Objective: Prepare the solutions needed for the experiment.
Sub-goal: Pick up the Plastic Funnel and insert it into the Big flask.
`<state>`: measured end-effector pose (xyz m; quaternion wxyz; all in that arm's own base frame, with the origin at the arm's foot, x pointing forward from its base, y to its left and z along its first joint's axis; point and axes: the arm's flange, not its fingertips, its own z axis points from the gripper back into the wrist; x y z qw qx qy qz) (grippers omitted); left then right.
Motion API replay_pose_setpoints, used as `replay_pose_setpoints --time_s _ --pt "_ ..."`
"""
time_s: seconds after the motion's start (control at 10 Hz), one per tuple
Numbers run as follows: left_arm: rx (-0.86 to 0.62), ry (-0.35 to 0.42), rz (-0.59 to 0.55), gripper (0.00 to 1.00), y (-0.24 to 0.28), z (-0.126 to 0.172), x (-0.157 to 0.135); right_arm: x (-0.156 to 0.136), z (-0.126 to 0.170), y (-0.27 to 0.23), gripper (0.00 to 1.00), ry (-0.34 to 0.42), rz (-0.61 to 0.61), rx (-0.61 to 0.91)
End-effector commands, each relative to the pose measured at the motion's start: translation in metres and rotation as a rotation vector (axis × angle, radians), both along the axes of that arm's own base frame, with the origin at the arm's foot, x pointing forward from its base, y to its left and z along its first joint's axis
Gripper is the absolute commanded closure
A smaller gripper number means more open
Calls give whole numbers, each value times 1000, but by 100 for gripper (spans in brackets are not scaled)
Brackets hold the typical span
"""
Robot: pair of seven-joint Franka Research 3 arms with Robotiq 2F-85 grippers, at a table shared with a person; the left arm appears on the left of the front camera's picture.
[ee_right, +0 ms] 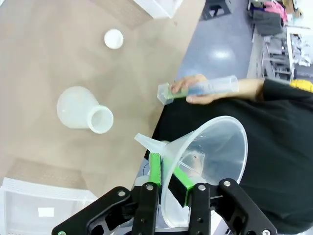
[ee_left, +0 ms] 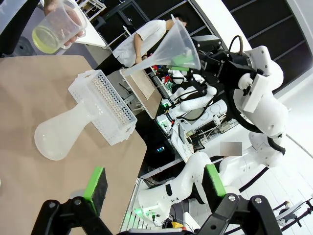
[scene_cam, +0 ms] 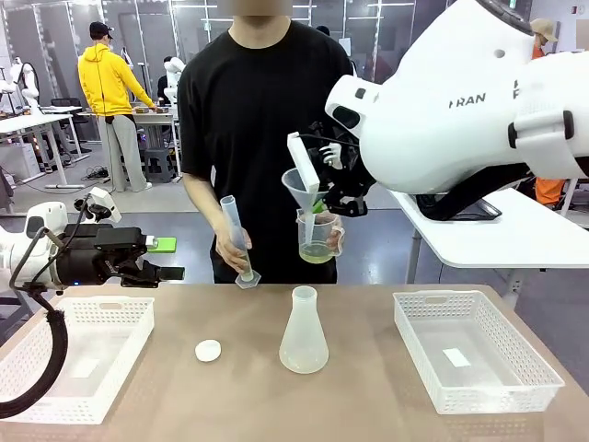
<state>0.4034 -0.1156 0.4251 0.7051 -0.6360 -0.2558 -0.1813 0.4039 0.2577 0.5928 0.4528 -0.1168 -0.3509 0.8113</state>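
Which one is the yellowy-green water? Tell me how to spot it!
Look at the person in the black shirt behind the brown table. They hold a small clear cup near the funnel. The solutions are the shallow yellow-green layer in its bottom, unlike the frosted flask standing on the table.

We see bright, even overhead light, with only soft shadows under the flask [scene_cam: 303, 345] on the table [scene_cam: 368, 405]. Both wrist views bend strongly at their edges, and glare whitens a patch of floor [ee_right: 222, 54].
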Motion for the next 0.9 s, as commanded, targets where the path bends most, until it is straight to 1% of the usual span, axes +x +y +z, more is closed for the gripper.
replay_pose_setpoints --time_s 0.0,0.2,0.3,0.4,0.8 --pt "-24 5 -1 0 -1 2 0 10 -3 -6 93 17 69 3" --pt "-24 5 -1 0 -1 2 0 10 -8 -4 93 13 51 -13" --pt "-24 5 -1 0 -1 2 0 9 -8 -4 93 24 41 -35" --pt "-24 5 -1 0 -1 2 0 3 -7 0 93 12 40 -6" --pt "-24 5 -1 0 -1 2 0 3 -10 1 93 14 35 -19"
